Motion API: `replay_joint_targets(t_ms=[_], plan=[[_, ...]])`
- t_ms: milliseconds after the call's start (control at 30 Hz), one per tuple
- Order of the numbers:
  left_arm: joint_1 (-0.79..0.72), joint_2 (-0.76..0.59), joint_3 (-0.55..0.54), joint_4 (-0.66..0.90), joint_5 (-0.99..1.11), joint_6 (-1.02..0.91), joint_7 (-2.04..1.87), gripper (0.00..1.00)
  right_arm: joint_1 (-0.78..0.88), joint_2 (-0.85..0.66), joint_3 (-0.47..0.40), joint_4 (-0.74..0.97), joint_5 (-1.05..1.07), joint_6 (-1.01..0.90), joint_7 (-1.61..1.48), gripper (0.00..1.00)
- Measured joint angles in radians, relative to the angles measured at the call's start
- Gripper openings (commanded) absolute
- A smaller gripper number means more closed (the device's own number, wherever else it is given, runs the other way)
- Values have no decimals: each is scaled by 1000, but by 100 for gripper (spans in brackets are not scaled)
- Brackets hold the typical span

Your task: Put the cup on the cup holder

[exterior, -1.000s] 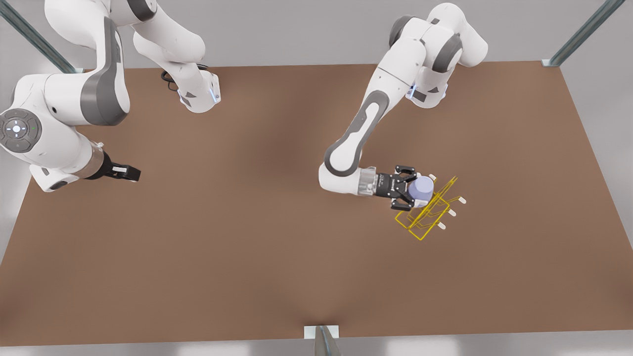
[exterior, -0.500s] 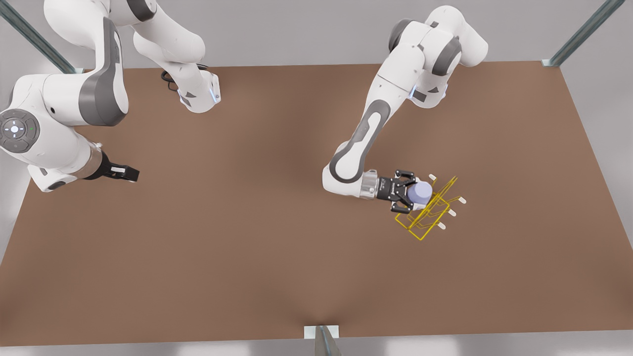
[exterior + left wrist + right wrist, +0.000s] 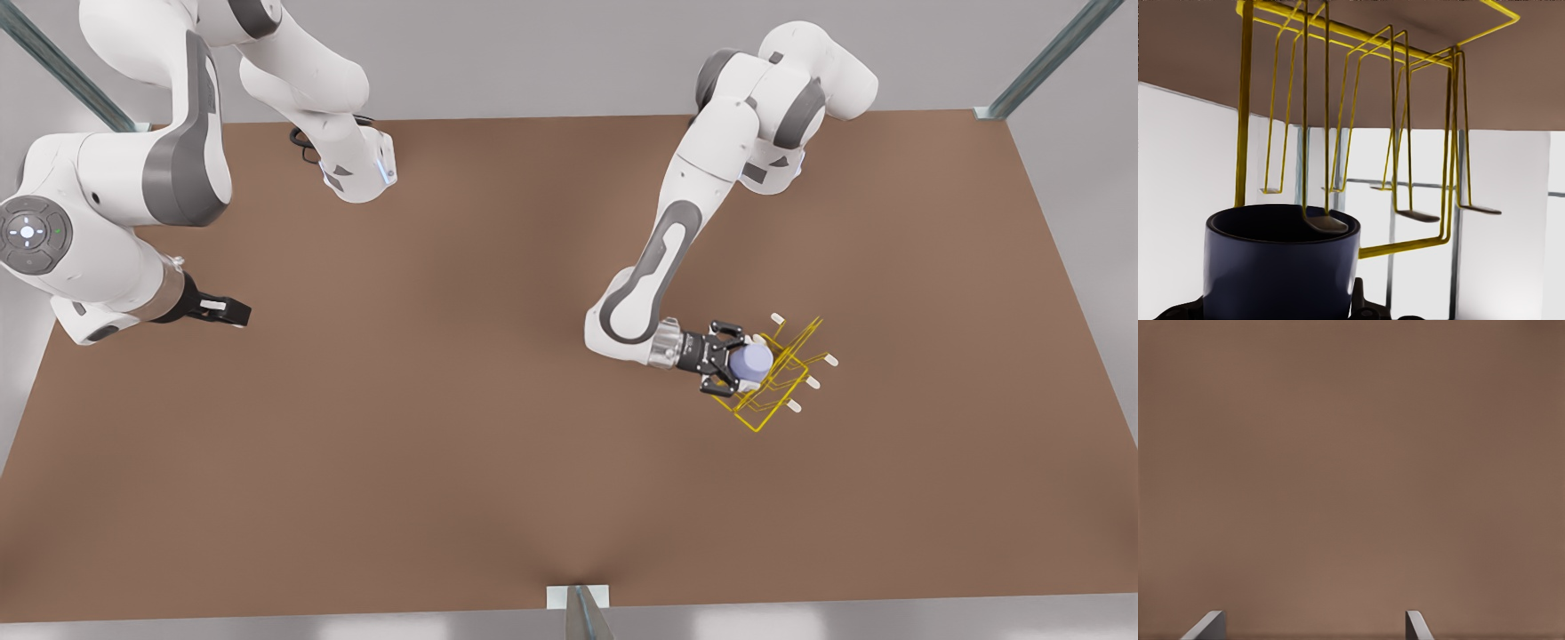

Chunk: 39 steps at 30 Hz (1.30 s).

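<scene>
Lavender-blue cup [image 3: 755,358] is clamped in the left tool [image 3: 736,360], over the yellow wire cup holder [image 3: 773,378] on the brown table [image 3: 444,427], at the front view's right. Black fingers [image 3: 722,331] sit on either side of the cup, closed on it. Arm reaches in from the front view's left of the rack, wrist roughly level.

Left wrist view: cup [image 3: 1281,263] is close to the camera, open mouth toward the rack. One prong of the cup holder [image 3: 1358,113] crosses the cup's rim and its flat tip looks to be just inside the mouth; can't tell if it touches the wall. Other prongs stand apart from the cup.

Front view: white prong tips stick out on the rack's far side, away from the arm.

Right tool [image 3: 233,310] waits well apart at the front view's left, above bare table. Right wrist view: its two fingertips [image 3: 1208,627] are spread apart, gripping nothing, only table [image 3: 1351,467] beyond them.
</scene>
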Motion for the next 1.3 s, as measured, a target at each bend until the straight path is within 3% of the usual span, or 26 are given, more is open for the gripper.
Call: replay_joint_targets(t_ms=[433, 500, 567, 633, 700, 767, 900, 967, 1067, 1167, 1300], plan=[[-29, -13, -8, 53, -9, -11, -39, 100, 5, 0, 1, 0, 2, 0, 2, 100], [-31, -55, -24, 89, -9, -34, -37, 100, 5, 0, 2, 0, 2, 0, 2, 100], [-31, -178, -37, 105, -32, -55, -26, 100, 3, 0, 2, 0, 2, 0, 2, 100], [15, -268, -24, 283, -218, -70, -10, 100, 6, 0, 1, -1, 3, 0, 3, 100], [220, -309, -11, 471, -513, -84, 5, 100, 8, 0, 2, -1, 3, 0, 3, 100], [342, -329, -3, 535, -709, -89, 17, 100, 7, 0, 1, -1, 2, 0, 4, 100], [424, -346, 15, 585, -987, -58, -46, 100, 1, 0, 2, 0, 1, 0, 3, 100], [443, -477, 14, 533, -1086, -57, -106, 100, 0, 0, 1, 0, 1, 0, 3, 100], [445, -680, 12, 296, -1142, -16, -183, 100, 3, 0, 1, 0, 4, 0, 3, 100], [446, -736, 12, 181, -1165, 43, -249, 100, 1, 0, 2, 0, 47, 0, 2, 100], [445, -747, 12, 157, -1178, 86, -322, 100, 3, 0, 3, 0, 84, 0, -1, 100]])
